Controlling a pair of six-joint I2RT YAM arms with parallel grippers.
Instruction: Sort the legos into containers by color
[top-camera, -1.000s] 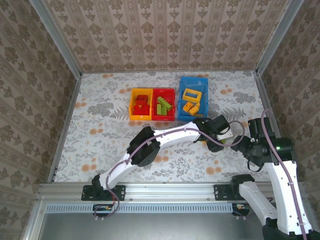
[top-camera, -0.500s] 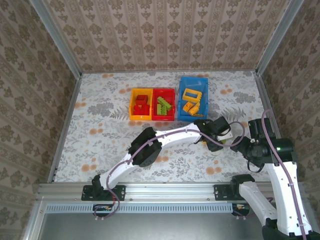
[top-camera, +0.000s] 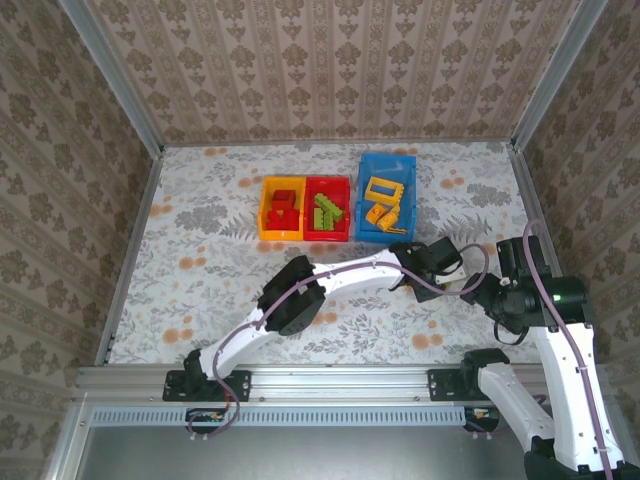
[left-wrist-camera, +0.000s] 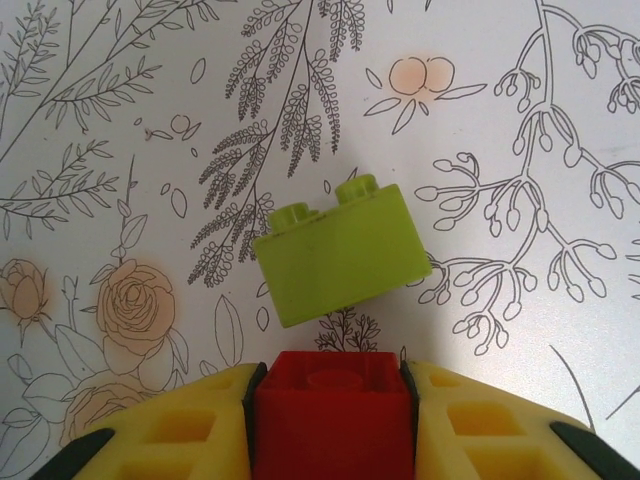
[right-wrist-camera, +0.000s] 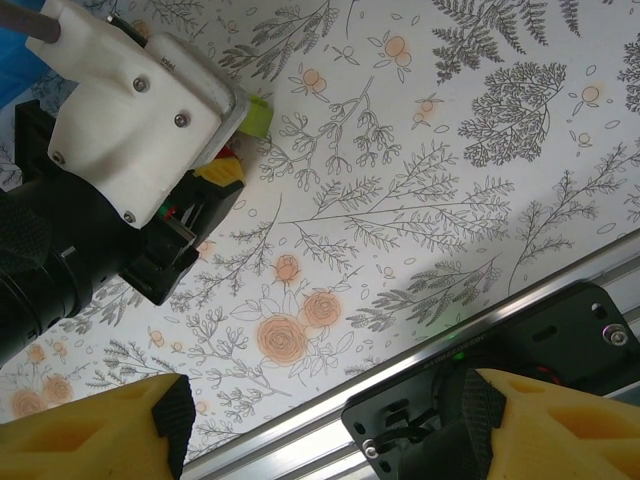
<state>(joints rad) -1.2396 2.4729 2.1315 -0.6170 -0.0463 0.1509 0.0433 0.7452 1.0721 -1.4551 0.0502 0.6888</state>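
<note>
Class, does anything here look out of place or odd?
Yes. The orange-yellow bin holds red bricks and the red bin holds green bricks, so colours mismatch. One lime green brick lies loose and skewed on the table, just ahead of the red brick in the left pincer.

Bright, even light; the lime lego casts a faint soft shadow on the pale, slightly washed-out surface

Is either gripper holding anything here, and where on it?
The left gripper clamps a red brick by its two opposite sides; the right gripper is open, holding nothing.
</note>
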